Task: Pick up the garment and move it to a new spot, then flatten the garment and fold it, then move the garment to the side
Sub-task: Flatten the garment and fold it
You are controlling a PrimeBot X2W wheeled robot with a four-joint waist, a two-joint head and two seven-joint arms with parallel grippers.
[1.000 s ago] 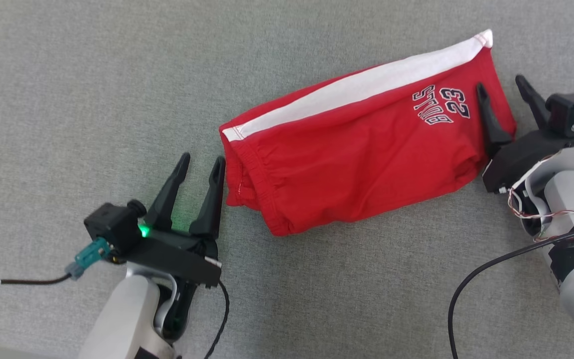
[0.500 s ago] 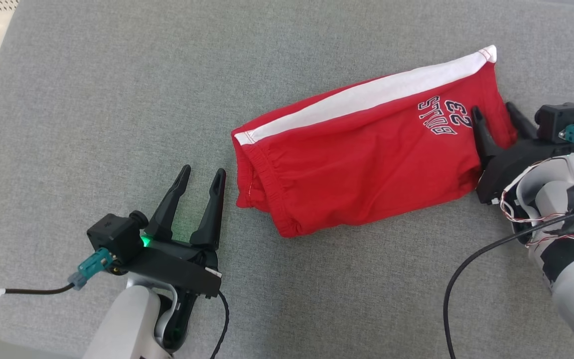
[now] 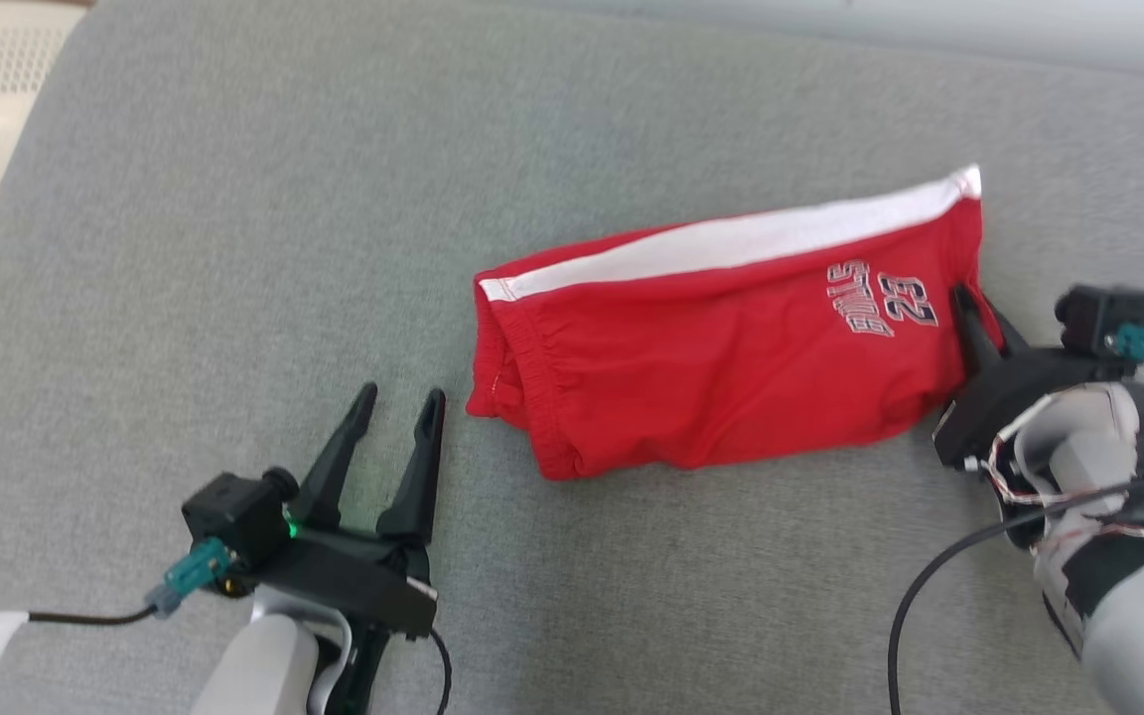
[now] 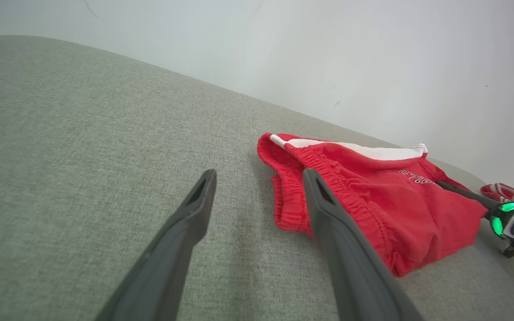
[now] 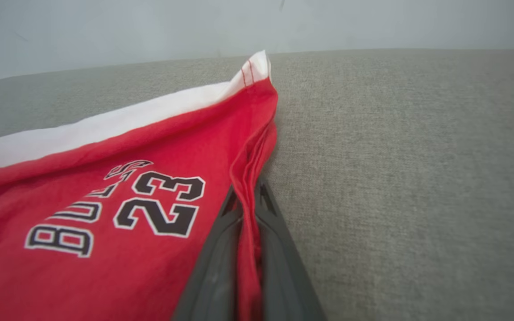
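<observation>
The red garment [image 3: 721, 367] lies folded lengthwise on the grey surface [image 3: 234, 248], right of centre, with its white stripe along the far edge. A second ago my right hand [image 3: 974, 313] was spread over the hem end; now it's clenched on that edge. My left hand [image 3: 403, 407] is unchanged: splayed wide, near the waistband end, not touching. The head camera has shifted. The right wrist view shows red cloth pinched between both fingers [image 5: 221, 258]; the head view hides that.
</observation>
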